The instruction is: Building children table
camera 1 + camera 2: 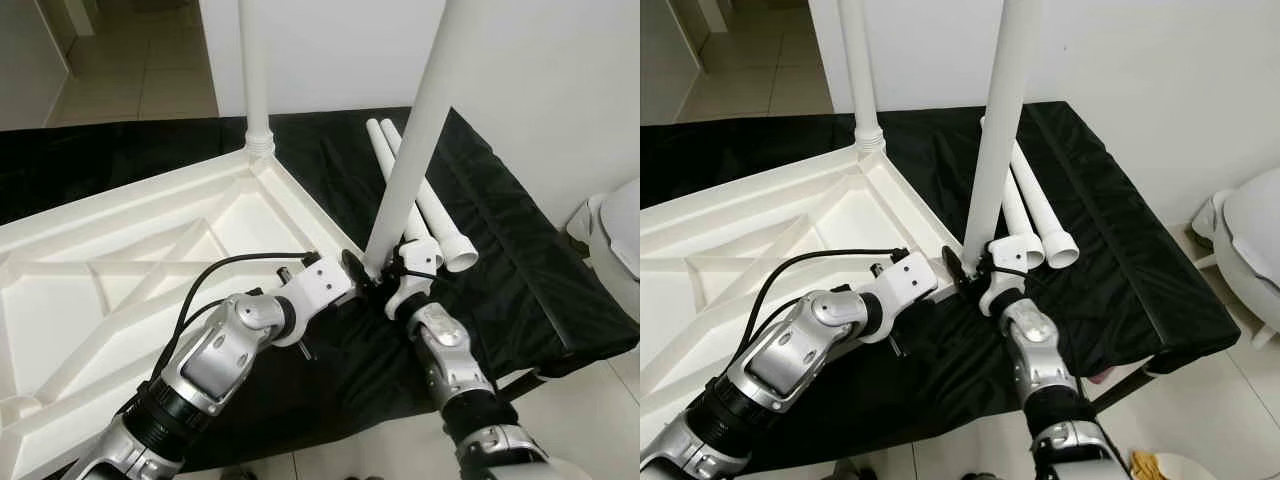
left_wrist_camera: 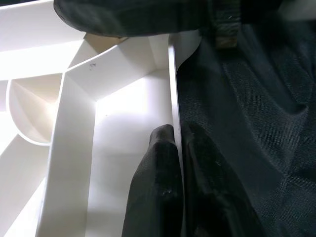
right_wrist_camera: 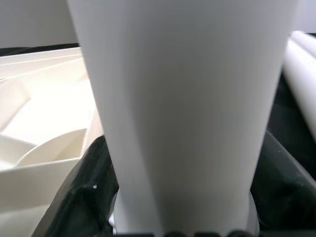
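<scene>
Head pair looks down; wrist cameras close-up.

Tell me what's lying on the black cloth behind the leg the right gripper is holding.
Two spare white legs lie side by side on the black cloth. The held leg hides part of them, and the right gripper covers its base, so its seating in the tabletop can't be seen.

Two silver segmented arms, black ribbed elbow collars; white wrist blocks; black cable (image 1: 215, 275) loops along left arm; black fingers (image 2: 158, 187).
</scene>
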You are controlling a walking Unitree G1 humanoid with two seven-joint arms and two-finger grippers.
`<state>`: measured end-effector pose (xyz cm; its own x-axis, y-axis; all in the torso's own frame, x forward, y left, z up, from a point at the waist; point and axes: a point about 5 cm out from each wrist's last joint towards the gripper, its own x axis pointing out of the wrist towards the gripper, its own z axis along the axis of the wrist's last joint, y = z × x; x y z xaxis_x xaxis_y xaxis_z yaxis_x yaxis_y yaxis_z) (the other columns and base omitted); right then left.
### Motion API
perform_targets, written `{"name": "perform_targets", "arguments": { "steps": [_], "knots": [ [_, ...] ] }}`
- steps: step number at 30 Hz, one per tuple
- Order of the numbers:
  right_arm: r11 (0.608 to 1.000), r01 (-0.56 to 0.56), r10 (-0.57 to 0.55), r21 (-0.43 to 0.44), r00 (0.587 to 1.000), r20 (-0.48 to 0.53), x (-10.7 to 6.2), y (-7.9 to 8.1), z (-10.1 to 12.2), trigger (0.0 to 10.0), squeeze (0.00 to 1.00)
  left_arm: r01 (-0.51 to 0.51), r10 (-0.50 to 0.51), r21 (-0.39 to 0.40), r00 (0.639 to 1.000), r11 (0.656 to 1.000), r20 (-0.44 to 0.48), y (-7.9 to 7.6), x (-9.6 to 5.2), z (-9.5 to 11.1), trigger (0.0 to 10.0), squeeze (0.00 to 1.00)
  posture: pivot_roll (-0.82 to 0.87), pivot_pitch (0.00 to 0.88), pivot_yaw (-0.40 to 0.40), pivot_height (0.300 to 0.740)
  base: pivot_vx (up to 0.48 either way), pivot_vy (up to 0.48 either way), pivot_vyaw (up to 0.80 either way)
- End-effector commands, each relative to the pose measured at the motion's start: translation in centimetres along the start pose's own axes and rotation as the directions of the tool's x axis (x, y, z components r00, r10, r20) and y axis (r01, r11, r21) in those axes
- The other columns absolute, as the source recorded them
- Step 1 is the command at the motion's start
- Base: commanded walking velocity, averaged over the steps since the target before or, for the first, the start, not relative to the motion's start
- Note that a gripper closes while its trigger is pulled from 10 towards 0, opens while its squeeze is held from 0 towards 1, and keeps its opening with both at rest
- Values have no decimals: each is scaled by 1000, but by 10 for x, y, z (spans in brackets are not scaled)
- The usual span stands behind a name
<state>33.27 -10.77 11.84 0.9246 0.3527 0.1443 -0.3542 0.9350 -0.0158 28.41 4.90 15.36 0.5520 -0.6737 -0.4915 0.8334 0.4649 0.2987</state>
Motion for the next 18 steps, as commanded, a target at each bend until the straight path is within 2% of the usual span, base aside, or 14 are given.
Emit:
{"name": "perform_targets", "arguments": {
  "steps": [1,3,5,7,15,16,18],
  "knots": [
    [992,119,-114,32,987,-109,-8,-4,-20,0,0,30,-34,55,996,998,77,-7,-2,18,10000,0,-11,109,5,740,0,0,0],
    [979,201,-197,35,975,-104,-7,4,-16,0,0,31,-35,55,997,998,76,-7,-3,17,10000,0,-10,111,3,740,0,0,0],
    [979,201,-197,35,975,-104,-7,4,-16,0,0,31,-35,55,997,998,76,-7,-3,17,10000,0,-10,111,3,740,0,0,0],
    [973,226,-221,40,971,-95,-10,19,-13,0,0,30,-34,54,997,998,76,-7,-3,18,10000,0,-7,111,3,740,0,0,0],
    [974,223,-218,38,970,-104,-11,16,-12,0,0,33,-38,55,996,998,75,-7,-2,18,10000,0,-9,111,2,740,0,0,0],
    [979,202,-197,38,975,-102,-11,17,-11,10000,0,32,-36,54,996,998,77,-7,-2,18,10000,0,-10,110,1,740,0,0,0],
    [979,202,-197,38,975,-102,-11,17,-11,10000,0,32,-36,54,996,998,77,-7,-2,18,10000,0,-10,110,1,740,0,0,0]
  ]
}}
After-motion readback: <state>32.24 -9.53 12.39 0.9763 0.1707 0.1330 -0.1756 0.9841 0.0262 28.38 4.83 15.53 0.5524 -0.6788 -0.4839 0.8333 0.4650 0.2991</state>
